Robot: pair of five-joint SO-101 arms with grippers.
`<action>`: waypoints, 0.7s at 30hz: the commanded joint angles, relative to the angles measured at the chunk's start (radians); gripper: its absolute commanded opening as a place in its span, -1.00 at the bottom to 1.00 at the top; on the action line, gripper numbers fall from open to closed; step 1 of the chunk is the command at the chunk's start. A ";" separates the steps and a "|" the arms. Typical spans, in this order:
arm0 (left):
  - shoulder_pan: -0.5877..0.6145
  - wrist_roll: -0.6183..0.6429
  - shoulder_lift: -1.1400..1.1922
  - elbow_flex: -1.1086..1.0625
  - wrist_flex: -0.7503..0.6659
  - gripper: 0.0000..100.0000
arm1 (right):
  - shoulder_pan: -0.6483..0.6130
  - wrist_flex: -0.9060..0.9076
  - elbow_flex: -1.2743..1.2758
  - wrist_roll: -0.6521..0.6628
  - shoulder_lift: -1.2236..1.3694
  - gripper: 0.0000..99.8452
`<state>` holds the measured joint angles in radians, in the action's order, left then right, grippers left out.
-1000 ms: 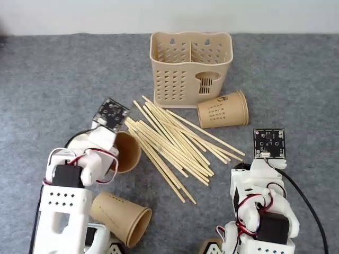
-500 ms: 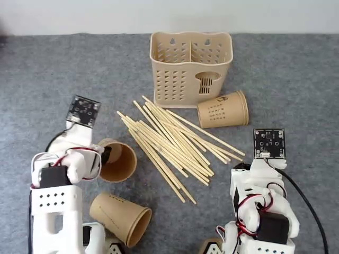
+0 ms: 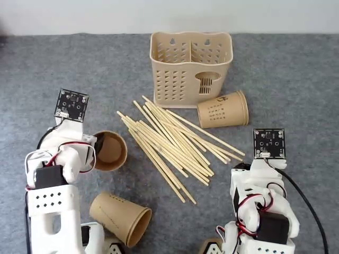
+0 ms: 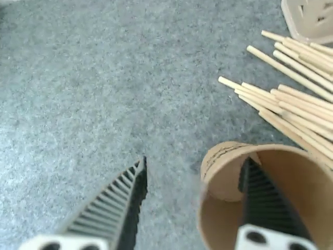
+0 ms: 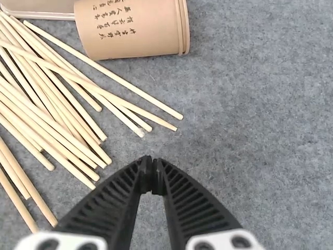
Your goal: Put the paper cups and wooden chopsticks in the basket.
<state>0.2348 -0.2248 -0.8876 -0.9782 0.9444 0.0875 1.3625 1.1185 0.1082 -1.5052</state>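
Nothing is in the basket (image 3: 175, 84) yet. The left gripper (image 4: 196, 164) is spread wide, one finger inside a paper cup (image 3: 109, 150). A second cup (image 3: 222, 109), a third cup (image 3: 121, 218) and the chopsticks (image 3: 175, 143) lie on the desk. The right gripper (image 5: 152, 174) is clenched and empty.

Matt paper cup (image 3: 222, 110), wooden chopsticks (image 3: 175, 145)

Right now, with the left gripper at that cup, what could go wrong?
The left gripper is open, with one finger inside the paper cup and the other well outside, so lifting now could leave or tip the cup. The chopsticks end close beside that cup; swinging it toward the basket might scatter them.
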 commanded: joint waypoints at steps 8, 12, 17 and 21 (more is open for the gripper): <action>0.003 0.017 -0.005 -0.004 -0.144 -0.45 | -0.004 0.005 -0.044 0.012 0.027 -0.98; 0.008 0.018 -0.014 -0.016 -0.147 -0.45 | -0.004 0.004 -0.044 0.012 0.027 -0.98; 0.023 0.038 -0.015 0.065 -0.031 -0.45 | -0.041 -0.004 -0.054 0.020 0.028 -0.98; 0.103 0.081 -0.006 0.259 0.126 -0.45 | -0.130 0.005 -0.100 0.071 0.031 -0.98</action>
<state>0.2869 -0.1680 -0.8876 -0.8922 0.9674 0.0153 1.3625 1.0971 0.1527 -1.5037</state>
